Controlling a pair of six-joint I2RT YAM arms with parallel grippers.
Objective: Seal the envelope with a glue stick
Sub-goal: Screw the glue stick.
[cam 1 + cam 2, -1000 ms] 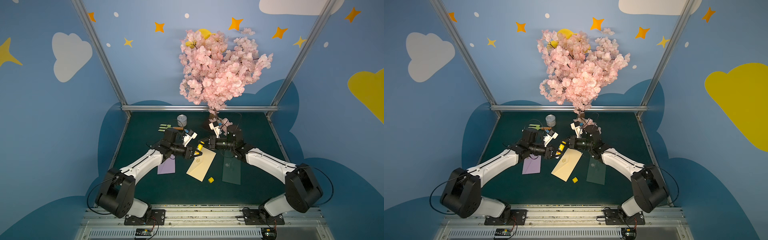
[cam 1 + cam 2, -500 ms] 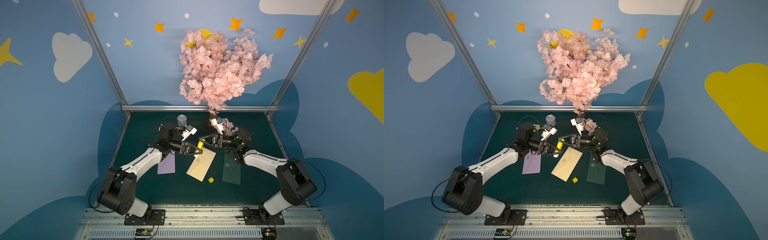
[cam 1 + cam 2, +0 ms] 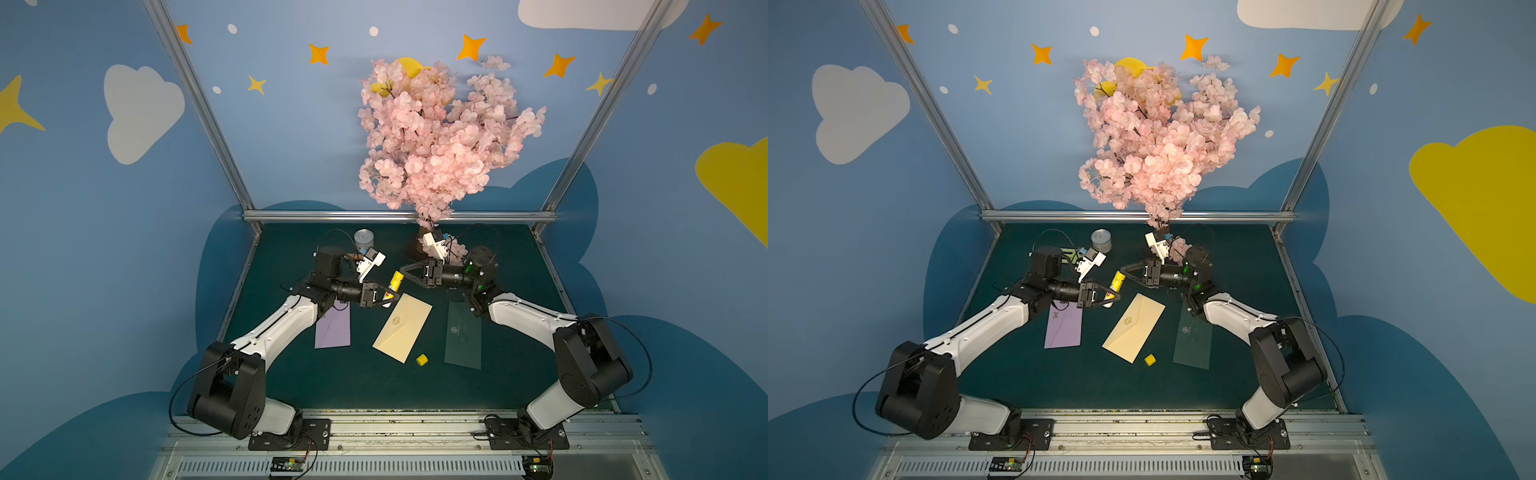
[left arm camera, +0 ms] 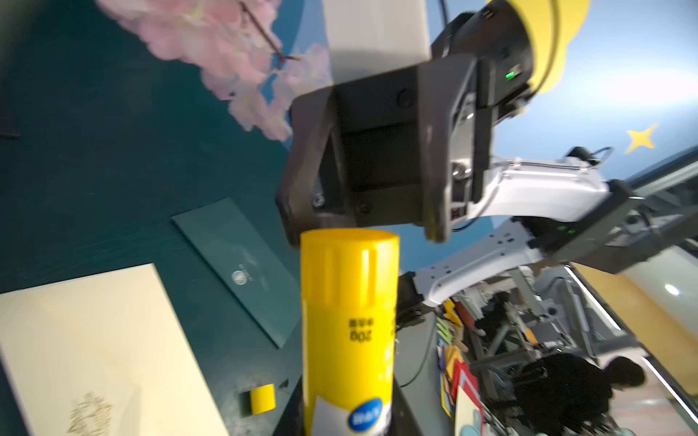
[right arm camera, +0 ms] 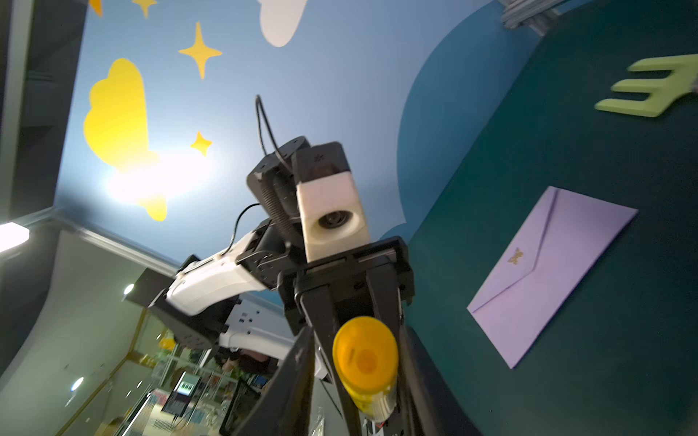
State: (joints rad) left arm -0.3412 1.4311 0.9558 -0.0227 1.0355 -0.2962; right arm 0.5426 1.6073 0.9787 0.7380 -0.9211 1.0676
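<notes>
Clamping the labelled lower end of the glue stick, the left gripper holds the yellow cylinder clear of the dark green mat, its capped end tilted up toward the right gripper (Caption writer)

Is the right gripper grasping anything? (Desk editor)

No: its jaws stand parted, wider than the cap. Seen from the left wrist, the right gripper hangs just beyond the top of the glue stick. Seen from the right wrist, the glue stick points end-on between the fingers, with a gap showing on one side (Caption writer)

Where is the envelope? (Desk editor)

Flat on the mat, emblem side up and set at a slant, the envelope lies between a lilac envelope and a dark green envelope. In both top views its far corner sits just beside the left gripper's fingertips. A small yellow piece rests on the mat beside its near corner (Caption writer)

What fills the background? (Desk editor)

A pink blossom tree stands at the back of the mat, with a tin can to its left (Caption writer)
</notes>
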